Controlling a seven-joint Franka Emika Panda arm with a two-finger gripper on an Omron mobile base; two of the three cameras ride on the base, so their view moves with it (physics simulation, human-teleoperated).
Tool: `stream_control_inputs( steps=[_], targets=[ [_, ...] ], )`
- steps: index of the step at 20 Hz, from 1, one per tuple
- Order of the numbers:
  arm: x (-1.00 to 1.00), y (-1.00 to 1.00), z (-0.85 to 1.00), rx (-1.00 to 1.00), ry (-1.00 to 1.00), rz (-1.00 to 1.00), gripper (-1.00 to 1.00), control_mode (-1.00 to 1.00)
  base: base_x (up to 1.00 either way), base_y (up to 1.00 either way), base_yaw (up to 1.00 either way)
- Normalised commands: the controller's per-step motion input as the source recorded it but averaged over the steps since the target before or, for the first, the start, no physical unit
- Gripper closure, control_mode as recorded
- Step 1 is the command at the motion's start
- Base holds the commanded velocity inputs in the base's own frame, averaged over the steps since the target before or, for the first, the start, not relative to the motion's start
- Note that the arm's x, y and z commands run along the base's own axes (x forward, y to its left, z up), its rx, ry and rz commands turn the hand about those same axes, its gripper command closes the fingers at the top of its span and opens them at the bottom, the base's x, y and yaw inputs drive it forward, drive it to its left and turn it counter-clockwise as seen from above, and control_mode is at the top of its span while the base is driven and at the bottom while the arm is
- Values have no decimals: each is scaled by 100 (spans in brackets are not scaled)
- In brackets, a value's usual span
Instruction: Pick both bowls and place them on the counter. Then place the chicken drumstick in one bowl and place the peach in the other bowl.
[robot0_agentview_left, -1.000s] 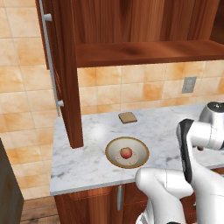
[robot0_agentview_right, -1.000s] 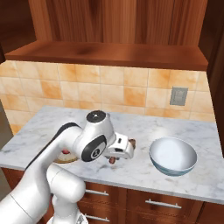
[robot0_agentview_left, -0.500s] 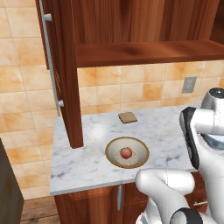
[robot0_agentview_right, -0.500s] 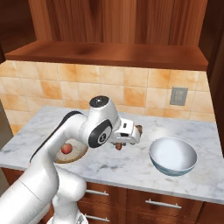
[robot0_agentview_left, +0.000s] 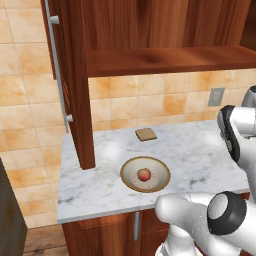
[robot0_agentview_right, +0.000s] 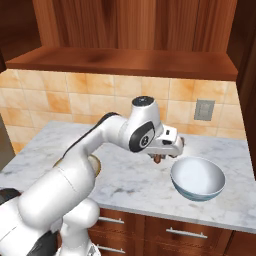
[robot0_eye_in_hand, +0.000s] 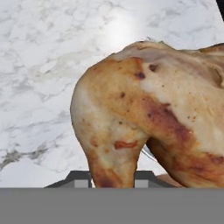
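White marble with grey veins forms the counter (robot0_agentview_left: 100, 187). In the left base view, the tan bowl (robot0_agentview_left: 145, 174) sits near the front edge of the counter with the peach (robot0_agentview_left: 144, 174) resting in its centre. A bread slice (robot0_agentview_left: 146, 134) lies farther back, close to the tiled wall. An open cabinet door (robot0_agentview_left: 75, 80) hangs down at the left, its lower end just above the slab. Bare marble extends to the right of the tan bowl.

In the right base view, the gripper (robot0_agentview_right: 161, 156) hovers above the counter, clenched on the chicken drumstick (robot0_agentview_right: 158, 159), just left of the white bowl (robot0_agentview_right: 197, 179). That bowl stands upright near the front edge, with bare marble behind it up to the wall outlet (robot0_agentview_right: 203, 110).

In the hand view, the drumstick (robot0_eye_in_hand: 153, 127) is seen up close, held over bare marble (robot0_eye_in_hand: 48, 65).
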Motion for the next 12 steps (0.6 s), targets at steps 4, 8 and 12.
stream_control_inputs(
  steps=[4,8,12],
  targets=[
    [0,-64,-1,6,0,-8,100,-100,0,0,0],
    [0,-49,-22,6,1,-6,100,-100,0,0,0],
    [0,-38,-30,5,4,-7,100,-100,0,0,0]
  ],
)
